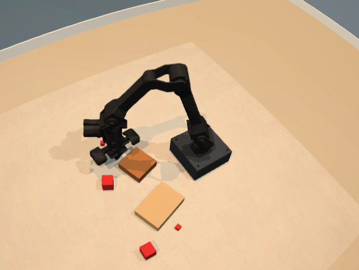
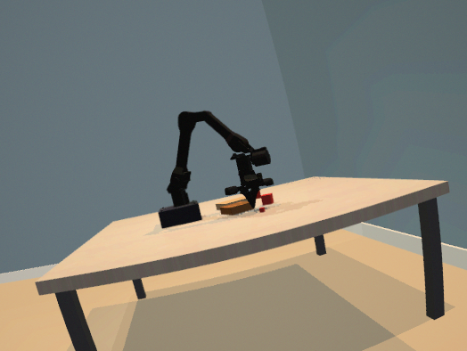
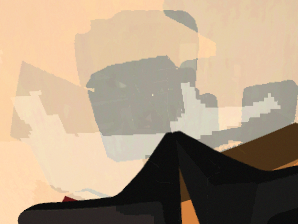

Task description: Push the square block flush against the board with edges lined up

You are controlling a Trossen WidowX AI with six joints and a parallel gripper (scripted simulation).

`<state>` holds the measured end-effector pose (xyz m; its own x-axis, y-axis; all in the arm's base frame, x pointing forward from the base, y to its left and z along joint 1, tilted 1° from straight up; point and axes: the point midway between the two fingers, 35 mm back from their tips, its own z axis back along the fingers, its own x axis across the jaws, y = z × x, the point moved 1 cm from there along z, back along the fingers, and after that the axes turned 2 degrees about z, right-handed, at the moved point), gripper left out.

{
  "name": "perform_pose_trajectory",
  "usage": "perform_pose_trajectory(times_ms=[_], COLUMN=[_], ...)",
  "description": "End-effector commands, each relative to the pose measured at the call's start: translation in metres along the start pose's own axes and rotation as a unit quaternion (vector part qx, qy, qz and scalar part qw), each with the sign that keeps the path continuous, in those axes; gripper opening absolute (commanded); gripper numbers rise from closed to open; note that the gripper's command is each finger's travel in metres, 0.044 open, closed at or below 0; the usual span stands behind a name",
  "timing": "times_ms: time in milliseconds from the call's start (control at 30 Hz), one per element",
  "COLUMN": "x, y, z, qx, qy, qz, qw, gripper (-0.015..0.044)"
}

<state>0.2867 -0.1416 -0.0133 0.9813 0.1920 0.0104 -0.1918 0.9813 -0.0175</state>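
The square block (image 1: 137, 164) (image 2: 236, 208) (image 3: 265, 145) is darker orange-brown and lies flat in front of the arm. The board (image 1: 159, 205) (image 2: 228, 203) is a lighter orange rectangle, flat and nearer the bottom of the top view. A gap of table separates block and board. My gripper (image 1: 118, 157) (image 2: 254, 208) (image 3: 173, 138) is shut and empty. It points down with its tips low at the block's far side, away from the arm's base. The gripper hides part of that side, so contact is unclear.
A larger red cube (image 1: 107, 182) (image 2: 266, 199) lies left of the block, and a small one (image 1: 102, 143) (image 2: 262, 209) lies behind the gripper. Another larger cube (image 1: 147, 250) and a small one (image 1: 178, 227) lie beyond the board. The arm's base (image 1: 202, 154) (image 2: 180, 215) stands to the right.
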Motion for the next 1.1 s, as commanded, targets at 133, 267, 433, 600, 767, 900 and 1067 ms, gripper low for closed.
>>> perform_pose_trajectory(times_ms=[133,267,433,600,767,900,1067], x=[0.001,0.000,0.000,0.000,0.001,0.000,-0.004], y=[-0.012,-0.018,-0.026,-0.034,-0.031,-0.031,-0.029], z=[-0.002,-0.003,-0.003,-0.003,0.049,0.052,0.053], qx=[0.003,0.003,0.003,0.002,0.002,0.002,-0.002], qy=[0.002,0.002,0.002,0.002,0.002,0.002,-0.002], qz=[0.001,0.001,0.001,0.001,0.001,0.001,0.044], qw=[1.000,1.000,1.000,1.000,1.000,1.000,0.999], gripper=[0.0000,0.0000,0.0000,0.0000,0.0000,0.0000,0.0000])
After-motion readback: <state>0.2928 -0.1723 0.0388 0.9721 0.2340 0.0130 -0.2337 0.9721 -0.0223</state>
